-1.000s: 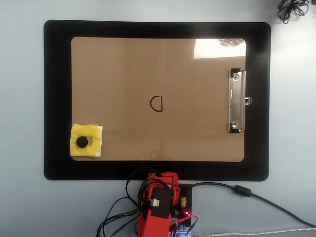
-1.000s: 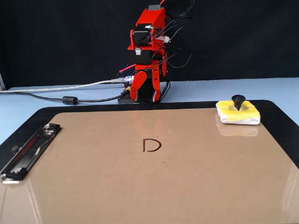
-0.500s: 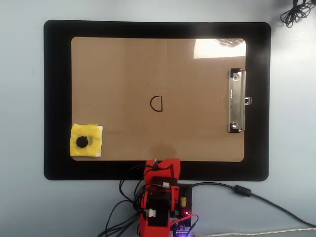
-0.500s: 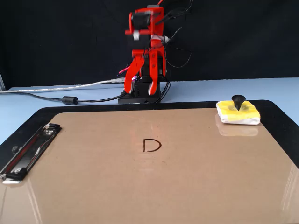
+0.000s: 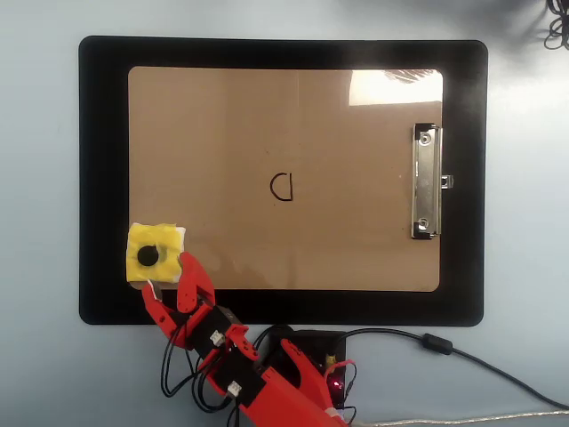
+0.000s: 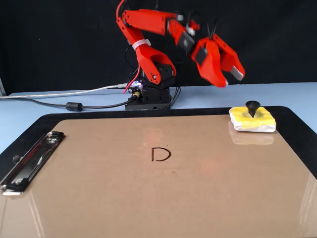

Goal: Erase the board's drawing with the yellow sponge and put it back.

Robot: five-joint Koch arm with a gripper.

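I count one board (image 5: 231, 151), one drawing (image 5: 282, 187), one yellow sponge (image 5: 154, 256) just off the fingers (image 5: 188, 277), one black mat (image 5: 462, 178), one metal clip (image 5: 426, 181).

Red gripper (image 6: 229, 79) (white label patches on the arm). Below it, yellow sponge (image 5: 155, 254), white edge, black knob. Brown board (image 5: 267, 116), silver clip (image 5: 427, 181), black D drawing (image 5: 282, 187). Black mat (image 5: 102, 178), pale blue table (image 5: 40, 178).
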